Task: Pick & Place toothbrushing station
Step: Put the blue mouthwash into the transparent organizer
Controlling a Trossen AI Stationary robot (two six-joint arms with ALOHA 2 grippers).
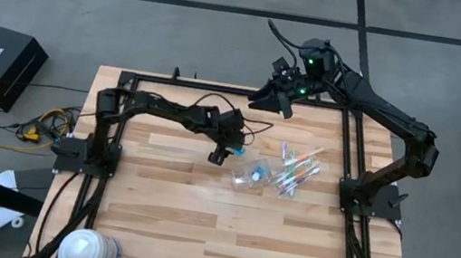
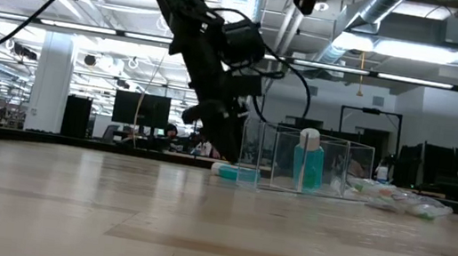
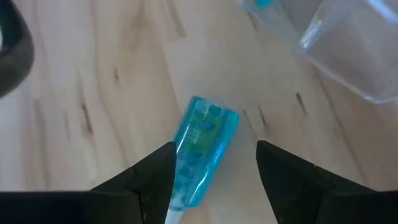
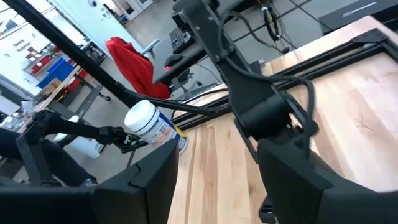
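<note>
A short blue tube (image 3: 202,143) lies flat on the wooden table just left of a see-through plastic cup (image 1: 253,176). It also shows in the low view (image 2: 236,173). A second blue tube with a white top (image 2: 308,162) stands inside the cup. Several pastel toothbrushes (image 1: 298,169) lie in a loose heap right of the cup. My left gripper (image 1: 219,156) is open and low over the lying tube, one finger on each side of it (image 3: 214,152). My right gripper (image 1: 286,108) is open and empty, raised over the table's far edge. My left gripper comes at the lying tube from above, slanting, with its fingers along the tube's two long sides near its white end (image 3: 171,214). One finger (image 3: 163,171) shows right against the tube's side; whether it touches I cannot tell. The tube lies flat on the table.
A big white-and-blue tub (image 1: 89,250) stands at the table's near left corner. A black frame (image 1: 351,147) runs along the table's edges. Bare wood (image 1: 225,229) lies toward the near edge. A black box (image 1: 4,66) sits on the floor to the left.
</note>
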